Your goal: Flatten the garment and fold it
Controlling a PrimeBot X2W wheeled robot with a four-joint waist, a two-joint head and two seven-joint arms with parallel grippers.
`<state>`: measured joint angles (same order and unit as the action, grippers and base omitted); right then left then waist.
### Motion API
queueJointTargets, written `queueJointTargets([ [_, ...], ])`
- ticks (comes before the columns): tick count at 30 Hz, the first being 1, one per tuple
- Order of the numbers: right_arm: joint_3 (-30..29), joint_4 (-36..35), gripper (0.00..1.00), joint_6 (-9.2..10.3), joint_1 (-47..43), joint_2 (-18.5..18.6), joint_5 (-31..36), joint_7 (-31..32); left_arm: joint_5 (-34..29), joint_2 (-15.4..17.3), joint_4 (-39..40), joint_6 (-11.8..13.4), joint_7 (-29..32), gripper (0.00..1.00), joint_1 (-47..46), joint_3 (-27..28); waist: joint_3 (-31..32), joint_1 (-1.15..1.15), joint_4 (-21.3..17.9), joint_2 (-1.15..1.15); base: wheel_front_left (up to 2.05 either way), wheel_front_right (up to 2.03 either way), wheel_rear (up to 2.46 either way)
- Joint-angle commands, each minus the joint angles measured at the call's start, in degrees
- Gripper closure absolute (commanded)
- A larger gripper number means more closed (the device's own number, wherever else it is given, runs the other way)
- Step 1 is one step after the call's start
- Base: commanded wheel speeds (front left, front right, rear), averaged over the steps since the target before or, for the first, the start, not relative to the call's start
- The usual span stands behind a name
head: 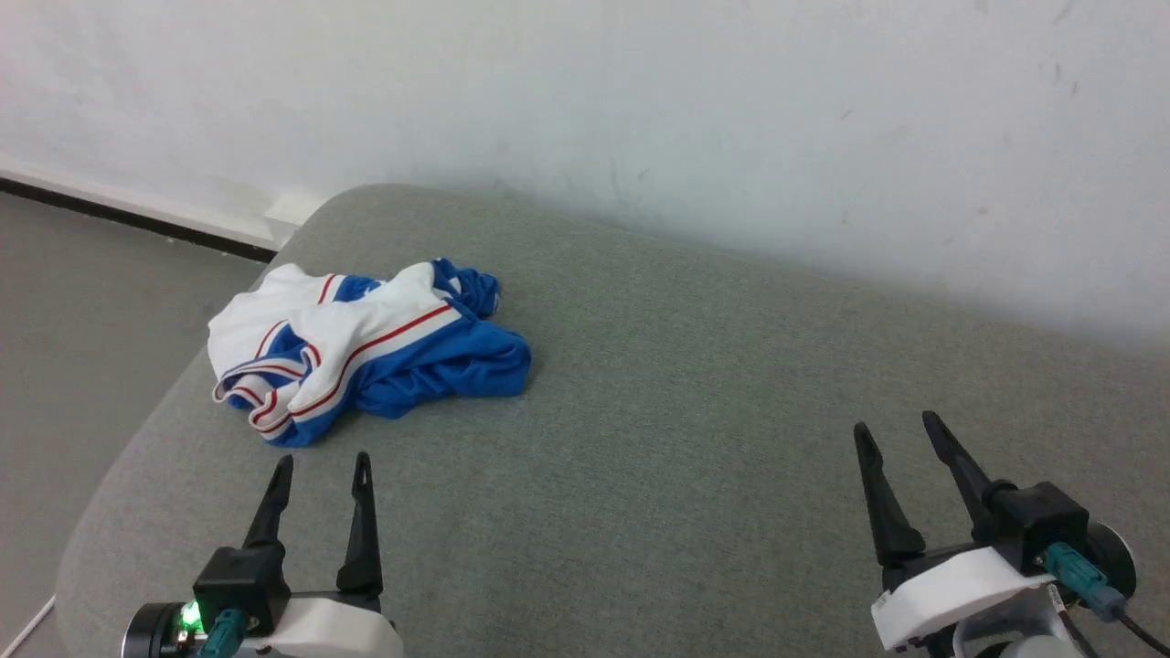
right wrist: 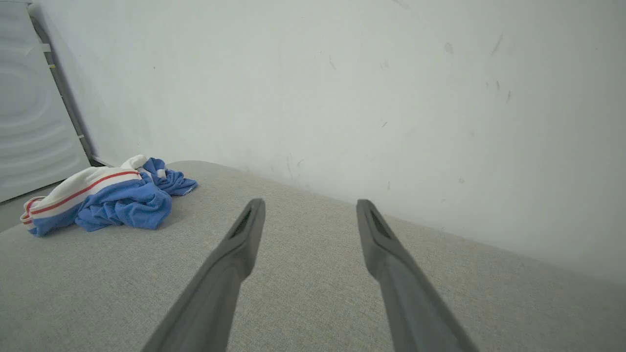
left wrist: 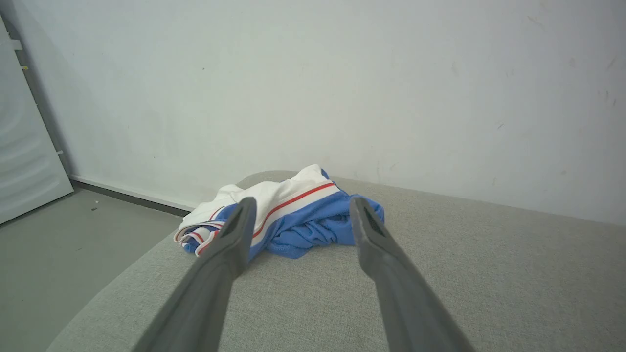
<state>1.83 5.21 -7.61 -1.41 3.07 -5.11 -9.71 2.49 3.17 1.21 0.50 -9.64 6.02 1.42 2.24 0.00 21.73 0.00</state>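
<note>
Head view: a crumpled royal-blue jersey T-shirt (head: 366,352) with white sleeves and red-striped trim lies at ten o'clock on the grey fabric table (head: 686,411); left hand (head: 322,461) near it at seven, right hand (head: 898,425) at four, both wide and empty, likely poised to spread it. Left wrist view: shirt at twelve. Right wrist view: at nine, no lettering legible.

The shirt (head: 366,352) is bunched up, so its front is buried in folds. In the left wrist view part of it is covered by a finger (left wrist: 234,237) of the left gripper (left wrist: 301,201). A white panel (left wrist: 24,146) is cut off at the left edge.
</note>
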Motion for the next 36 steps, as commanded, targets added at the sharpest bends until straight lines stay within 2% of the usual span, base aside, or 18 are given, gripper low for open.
queueJointTargets([
  [1,0.2,0.3,0.00,0.08,0.0,-0.1,-0.5,-0.6,0.3,-0.2,0.1,-0.3,-0.7,0.00,0.9,0.2,-0.2,0.00,2.1,0.00,0.00,0.00,0.00],
  [15,1.3,1.7,0.00,0.10,0.8,-0.1,-0.8,-2.3,0.8,-0.2,0.2,-0.3,-2.3,0.00,2.0,0.9,0.0,0.00,8.3,0.00,0.00,0.00,0.00],
  [36,2.4,3.7,0.00,0.12,0.1,-0.2,-2.3,-4.8,0.9,-0.3,-0.7,-0.9,-4.9,0.00,4.0,0.7,1.6,0.00,14.3,0.00,0.00,0.00,0.00],
])
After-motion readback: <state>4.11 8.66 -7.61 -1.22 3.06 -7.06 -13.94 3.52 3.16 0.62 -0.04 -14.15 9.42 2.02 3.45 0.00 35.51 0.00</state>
